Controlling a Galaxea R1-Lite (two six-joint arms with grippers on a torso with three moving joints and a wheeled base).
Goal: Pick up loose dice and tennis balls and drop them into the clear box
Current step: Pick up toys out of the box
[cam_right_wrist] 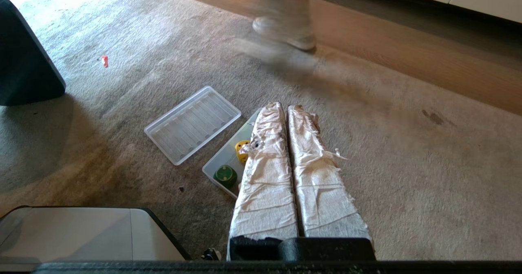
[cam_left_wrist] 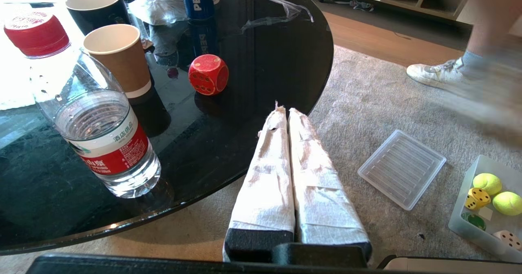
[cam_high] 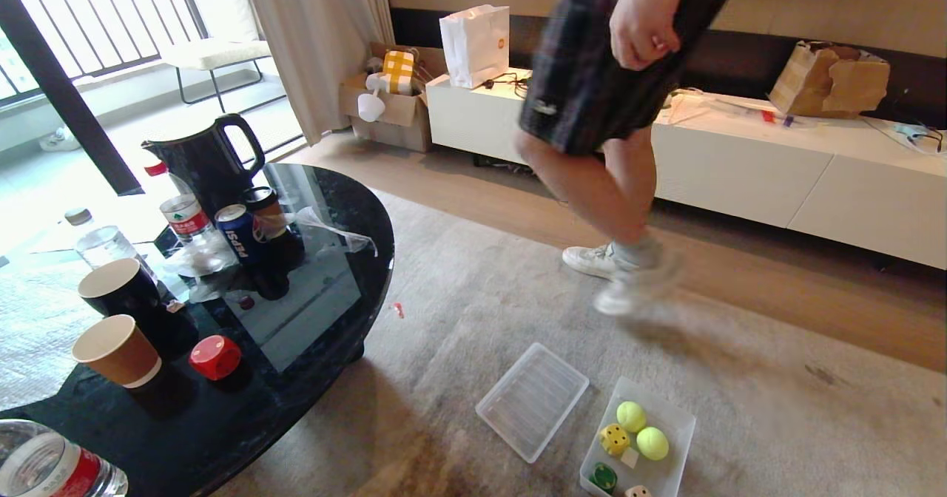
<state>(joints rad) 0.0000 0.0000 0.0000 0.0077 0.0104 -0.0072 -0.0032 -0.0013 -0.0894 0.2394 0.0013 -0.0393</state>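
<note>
from the head view, the clear box (cam_high: 677,417) sits on the carpet with two tennis balls (cam_high: 641,430), a yellow die (cam_high: 614,439), a dark green die (cam_high: 604,476) and a tan die (cam_high: 638,492) inside; its ribbed lid (cam_high: 532,399) lies just beside it. the red die (cam_high: 214,356) stands on the black table (cam_high: 325,349), well apart from the box, and a person (cam_high: 614,112) is walking beyond it.

from the left wrist, the left gripper (cam_left_wrist: 284,110), fingers pressed together and empty, hangs over the table edge, the box off to one side.

from the right wrist, the right gripper (cam_right_wrist: 284,107), likewise closed on nothing, hangs above the box.
</note>
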